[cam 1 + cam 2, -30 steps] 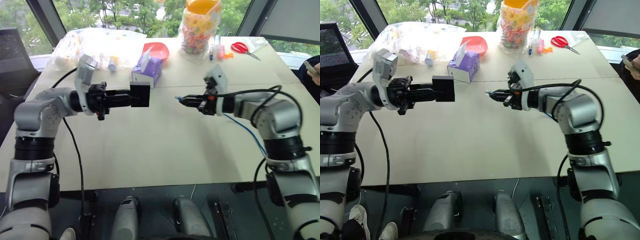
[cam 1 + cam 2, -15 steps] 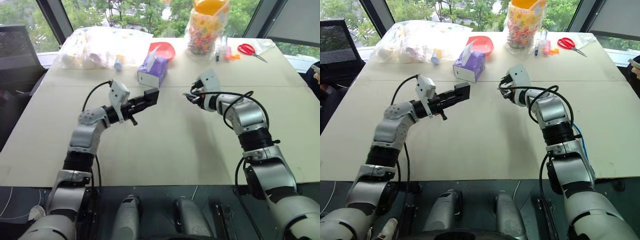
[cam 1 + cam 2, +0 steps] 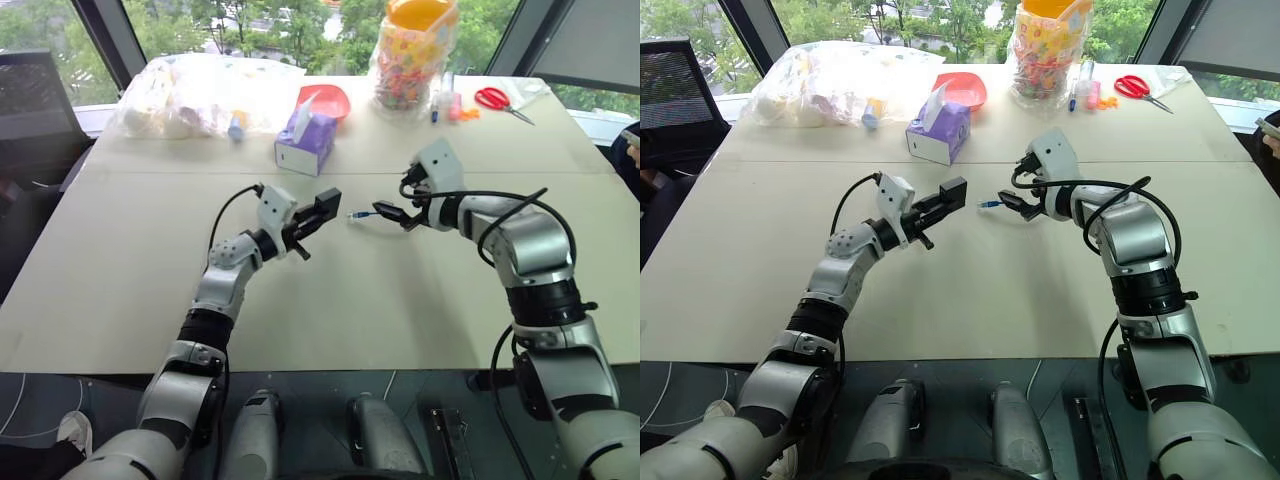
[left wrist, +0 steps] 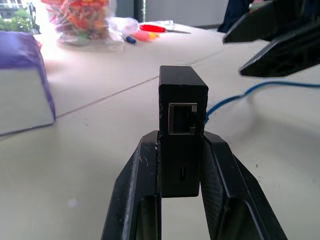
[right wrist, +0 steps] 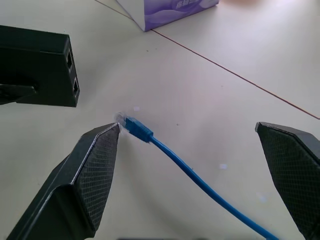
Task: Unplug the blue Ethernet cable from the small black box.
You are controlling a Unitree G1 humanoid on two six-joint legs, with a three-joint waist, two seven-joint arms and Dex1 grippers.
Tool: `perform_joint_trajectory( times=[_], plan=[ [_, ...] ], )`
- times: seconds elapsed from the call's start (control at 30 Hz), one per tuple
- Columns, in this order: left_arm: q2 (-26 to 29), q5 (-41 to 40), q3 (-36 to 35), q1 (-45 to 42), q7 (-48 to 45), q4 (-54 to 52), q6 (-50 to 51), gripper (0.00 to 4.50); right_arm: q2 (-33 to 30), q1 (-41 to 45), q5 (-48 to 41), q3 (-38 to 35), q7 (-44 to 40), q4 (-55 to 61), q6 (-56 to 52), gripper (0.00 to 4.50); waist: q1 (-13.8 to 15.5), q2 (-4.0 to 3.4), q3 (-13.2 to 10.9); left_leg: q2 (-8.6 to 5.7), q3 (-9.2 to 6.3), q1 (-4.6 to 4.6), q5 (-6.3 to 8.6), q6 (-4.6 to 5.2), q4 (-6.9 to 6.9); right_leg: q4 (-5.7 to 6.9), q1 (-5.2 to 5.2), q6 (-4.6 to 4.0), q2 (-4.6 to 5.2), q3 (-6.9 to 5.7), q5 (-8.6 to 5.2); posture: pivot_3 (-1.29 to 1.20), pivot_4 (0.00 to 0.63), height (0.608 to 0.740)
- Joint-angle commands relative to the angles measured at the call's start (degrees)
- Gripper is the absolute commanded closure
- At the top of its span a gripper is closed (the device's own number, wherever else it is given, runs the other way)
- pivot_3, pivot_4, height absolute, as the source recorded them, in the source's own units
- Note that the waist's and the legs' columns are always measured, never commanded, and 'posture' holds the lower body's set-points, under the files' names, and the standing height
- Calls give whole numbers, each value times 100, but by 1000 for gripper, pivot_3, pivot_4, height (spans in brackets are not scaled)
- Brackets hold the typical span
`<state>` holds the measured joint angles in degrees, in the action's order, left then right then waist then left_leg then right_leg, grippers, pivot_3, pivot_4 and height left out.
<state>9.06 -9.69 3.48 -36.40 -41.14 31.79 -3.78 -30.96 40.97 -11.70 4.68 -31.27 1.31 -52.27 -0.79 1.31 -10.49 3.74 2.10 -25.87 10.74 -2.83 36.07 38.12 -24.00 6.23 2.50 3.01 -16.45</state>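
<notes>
Left fingers [image 4: 172, 200] clamp small black box [image 4: 181, 107] — right fingers [image 5: 95, 170] wide, blue Ethernet cable [image 5: 170, 157] unplugged.

The small black box [image 4: 182, 125] is matte black all over, its port rimmed in dull grey. The blue Ethernet cable [image 5: 200, 182] is bright light blue with a clear plug. The counter [image 3: 400, 300] is pale beige. Near its far edge stand a purple-and-white tissue box [image 3: 300, 145], a red bowl [image 3: 322, 98] and red-handled scissors [image 3: 495, 99].
</notes>
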Motion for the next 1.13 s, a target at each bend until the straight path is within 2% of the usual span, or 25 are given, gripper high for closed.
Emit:
perform_joint_trajectory(
  times=[0.03, 0.33, 0.37, 0.6, 0.63, 0.8, 0.9, 1.13],
  plan=[
    [11, 203, 41, -32, 99, 177, -418, 4031, -85, -87, -55, -111, 11, 508, -142, 27, -6, 0, 0, 0, 0, 0, 0, 0, 0, 0, 0, 0, 0, 0, 0, 0, 150, 735],
    [85, 477, 40, 85, 240, 477, -690, 4031, -86, -185, -70, -140, 54, 805, -340, 27, 8, 0, 0, 0, 0, 1, 0, 0, 0, 0, 1, 0, 0, 0, 0, 0, 150, 735],
    [100, 471, 37, 112, 228, 481, -619, 3015, -80, -182, -75, -130, 55, 825, -354, 0, 8, 0, 0, 0, 0, 1, 0, 0, 1, 0, 1, 0, 0, 0, 0, 0, 150, 735],
    [272, 93, -202, 289, 70, 45, 122, 157, -109, -168, -101, -86, -2, 915, -412, 0, -14, -2, 1, 0, -1, 5, 0, 0, -1, 1, 2, 0, 0, 0, 0, 0, 150, 735],
    [337, -57, -277, 332, -10, -142, 339, 33, -129, -182, -111, -83, -28, 935, -429, 0, -24, -2, 1, 1, -1, 6, 0, 0, -2, 1, 3, 0, -1, 0, 0, 0, 150, 735],
    [774, -660, -523, 600, -403, -1209, 1352, 33, -331, -379, -220, -40, -265, 1208, -554, 0, -19, -2, 1, 3, -3, 7, 0, 0, -4, 2, 3, 0, -3, 0, 0, 0, 150, 735],
    [1323, -1163, -687, 828, -813, -2133, 2221, 33, -775, -775, -521, -45, -840, 1813, -550, 0, 5, -2, 1, 2, -4, 2, 0, 0, -3, 0, 2, -1, 0, -1, 0, 0, 150, 735],
    [2296, -2080, -854, 1046, -1439, -3332, 3702, 33, -1547, -1286, -1188, -328, -1549, 2747, -681, 0, -15, -1, 1, 2, -3, 26, 1, 0, 1, -4, 24, -7, 4, -2, -4, 0, 150, 735]
  ],
)
